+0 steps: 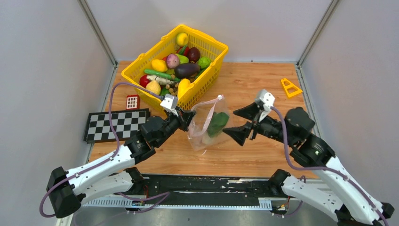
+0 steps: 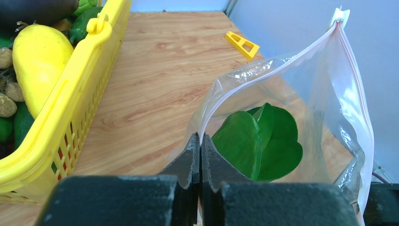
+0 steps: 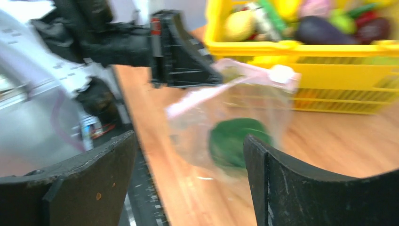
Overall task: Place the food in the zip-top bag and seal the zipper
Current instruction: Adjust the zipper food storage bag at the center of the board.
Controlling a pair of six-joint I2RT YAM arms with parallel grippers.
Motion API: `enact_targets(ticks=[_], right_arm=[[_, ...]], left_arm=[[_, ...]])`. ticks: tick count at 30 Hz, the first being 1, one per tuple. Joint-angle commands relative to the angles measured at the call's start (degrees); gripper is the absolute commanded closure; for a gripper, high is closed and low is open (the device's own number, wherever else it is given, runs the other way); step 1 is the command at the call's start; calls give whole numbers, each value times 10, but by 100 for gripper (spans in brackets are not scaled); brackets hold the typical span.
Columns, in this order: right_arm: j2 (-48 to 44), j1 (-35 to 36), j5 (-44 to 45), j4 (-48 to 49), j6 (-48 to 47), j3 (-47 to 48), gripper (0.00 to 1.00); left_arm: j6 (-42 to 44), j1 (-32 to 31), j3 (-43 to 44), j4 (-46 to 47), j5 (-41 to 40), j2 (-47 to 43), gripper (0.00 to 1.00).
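Note:
The clear zip-top bag (image 1: 207,125) stands in the middle of the table with a green toy vegetable (image 1: 218,123) inside. Its pale pink zipper (image 1: 207,117) runs along the raised mouth. My left gripper (image 1: 189,115) is shut on the bag's mouth edge and holds it up; in the left wrist view the fingers (image 2: 201,150) pinch the zipper strip (image 2: 263,77) beside the green piece (image 2: 261,141). My right gripper (image 1: 241,123) is open and empty, just right of the bag. The right wrist view is blurred and shows the bag (image 3: 235,117) between its fingers. More toy food (image 1: 176,66) fills the basket.
The yellow lattice basket (image 1: 214,49) stands at the back, touching distance behind the bag. A checkerboard (image 1: 115,123) and a small red block (image 1: 132,101) lie at the left. A yellow triangle piece (image 1: 290,87) lies at the back right.

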Motion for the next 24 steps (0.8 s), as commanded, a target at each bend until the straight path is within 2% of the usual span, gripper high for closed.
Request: enact_targets(ticks=[1, 6, 8, 12, 15, 21, 23, 24], right_arm=[[-32, -45, 163, -10, -77, -58, 17], [25, -220, 47, 44, -15, -121, 26], [36, -262, -19, 84, -10, -158, 25], [4, -272, -48, 228, -17, -279, 28], [-16, -272, -95, 309, -38, -326, 28], [9, -272, -164, 315, -105, -318, 25], [36, -272, -205, 315, -131, -308, 28], [50, -272, -222, 313, -149, -302, 33]], left_arm=[[26, 4, 17, 0, -5, -8, 100], [46, 5, 35, -16, 5, -4, 100], [50, 5, 38, -22, 7, -3, 100], [59, 7, 41, -33, 12, -3, 100], [66, 8, 47, -43, 16, -5, 100], [76, 11, 53, -44, 38, 0, 100], [81, 12, 56, -45, 48, 2, 100], [85, 12, 59, -47, 52, 3, 100]])
